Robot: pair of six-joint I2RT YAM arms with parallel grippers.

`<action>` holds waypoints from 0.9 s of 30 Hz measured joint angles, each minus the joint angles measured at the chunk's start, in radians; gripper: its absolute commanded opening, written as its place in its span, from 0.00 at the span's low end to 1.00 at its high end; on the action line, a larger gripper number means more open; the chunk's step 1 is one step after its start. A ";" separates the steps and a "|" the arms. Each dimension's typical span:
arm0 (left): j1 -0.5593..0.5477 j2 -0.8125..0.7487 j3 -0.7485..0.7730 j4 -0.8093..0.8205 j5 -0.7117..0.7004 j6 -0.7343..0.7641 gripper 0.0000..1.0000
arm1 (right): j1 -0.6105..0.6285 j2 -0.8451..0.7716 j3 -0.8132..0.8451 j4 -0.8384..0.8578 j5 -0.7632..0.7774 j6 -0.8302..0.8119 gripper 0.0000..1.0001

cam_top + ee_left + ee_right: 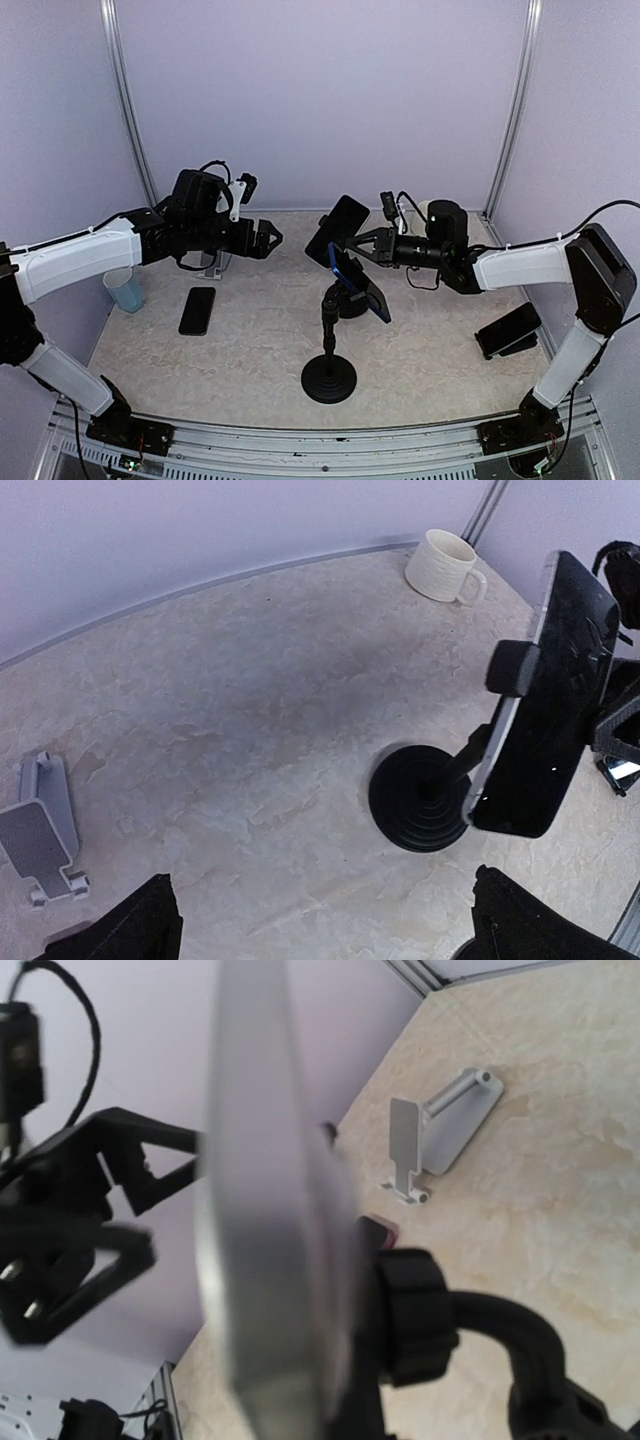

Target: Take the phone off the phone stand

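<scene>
Right end effector (pixel 347 247) is pinching the black, glossy phone (pixel 336 229), which is sitting tilted in the clamp of the phone stand (pixel 420 800); left end effector (pixel 270 238) is hanging spread, left of that stand.

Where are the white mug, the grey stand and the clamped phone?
white mug (pixel 443 568): left wrist view, on its side wall.
grey stand (pixel 35 838): left wrist view, on its flat plate.
clamped phone (pixel 565 710): left wrist view, on its dark broad face.

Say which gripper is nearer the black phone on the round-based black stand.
Right. Right gripper grips the black phone at its edge; left gripper hangs open, apart on its left.
</scene>
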 measured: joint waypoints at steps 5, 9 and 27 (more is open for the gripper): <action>-0.071 0.103 0.116 -0.012 -0.003 0.043 0.99 | 0.001 0.053 0.042 0.029 -0.008 0.019 0.00; -0.132 0.192 0.204 -0.046 -0.023 0.084 0.99 | 0.006 0.068 0.058 0.034 -0.009 0.024 0.00; -0.254 0.406 0.418 -0.177 -0.220 0.177 0.92 | 0.024 0.081 0.066 0.044 -0.010 0.026 0.00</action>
